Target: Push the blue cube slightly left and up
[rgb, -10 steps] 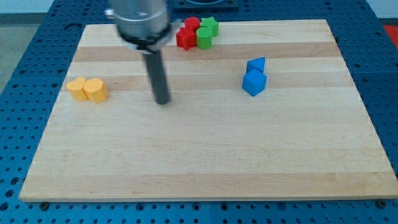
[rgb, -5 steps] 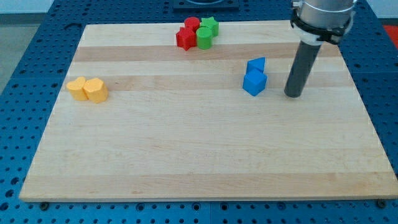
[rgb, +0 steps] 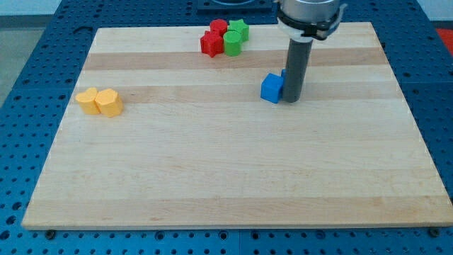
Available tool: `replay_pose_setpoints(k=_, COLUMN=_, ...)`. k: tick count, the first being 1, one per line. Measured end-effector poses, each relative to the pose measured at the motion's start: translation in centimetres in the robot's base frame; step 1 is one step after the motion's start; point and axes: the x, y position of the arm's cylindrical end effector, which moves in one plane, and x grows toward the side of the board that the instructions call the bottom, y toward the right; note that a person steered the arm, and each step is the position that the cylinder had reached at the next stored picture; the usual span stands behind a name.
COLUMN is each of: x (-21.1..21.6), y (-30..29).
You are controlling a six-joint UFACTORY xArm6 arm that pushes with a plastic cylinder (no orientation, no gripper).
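Note:
The blue cube (rgb: 271,88) lies on the wooden board (rgb: 226,163), right of centre in the upper half. My tip (rgb: 292,100) stands right against the cube's right side. A second blue block (rgb: 284,74) sits just behind the rod and is mostly hidden by it, so its shape cannot be made out.
Two red blocks (rgb: 211,42) and two green blocks (rgb: 233,41), one a green star (rgb: 240,29), cluster at the view's top centre. Two yellow-orange blocks (rgb: 100,101) lie side by side at the view's left.
My tip swept from the board's left-centre to the right of the blue blocks, then came back left against the blue cube, which has slid left and slightly up.

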Motion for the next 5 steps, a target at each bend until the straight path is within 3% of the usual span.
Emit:
replay_pose_setpoints(k=3, x=1.0, y=-3.6)
replay_pose_setpoints(k=5, x=-1.3, y=-7.7)
